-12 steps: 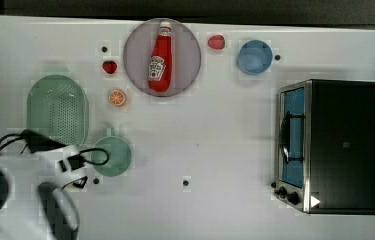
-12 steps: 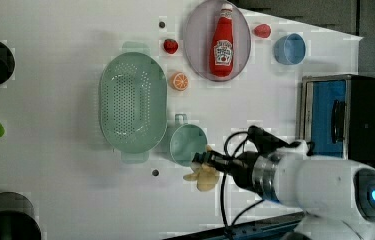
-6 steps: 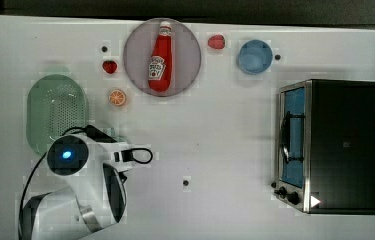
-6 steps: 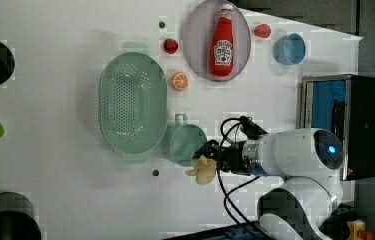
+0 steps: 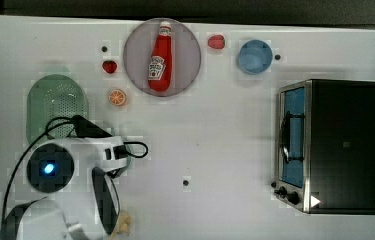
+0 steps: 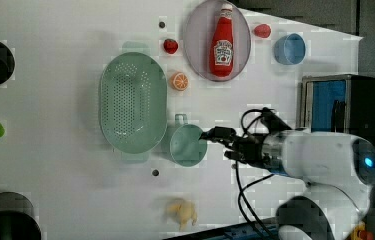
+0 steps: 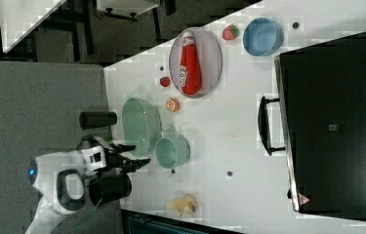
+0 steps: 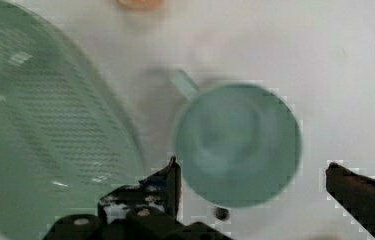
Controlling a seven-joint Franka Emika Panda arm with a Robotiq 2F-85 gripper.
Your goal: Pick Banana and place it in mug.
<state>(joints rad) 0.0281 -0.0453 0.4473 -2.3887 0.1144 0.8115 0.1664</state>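
Notably, mug (image 8: 237, 142) empty, ketchup bottle (image 5: 161, 56) lying on plate (image 5: 187, 55), claw (image 8: 252, 182) released, Banana (image 6: 182, 212) on table.

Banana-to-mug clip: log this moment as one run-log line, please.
phase: failed placement | gripper: open, empty, over mug | mug: empty | Banana: loose on table, apart from mug | next: likely re-grasp

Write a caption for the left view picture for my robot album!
Robot hand hovers empty by the teal mug; the banana lies on the white table.
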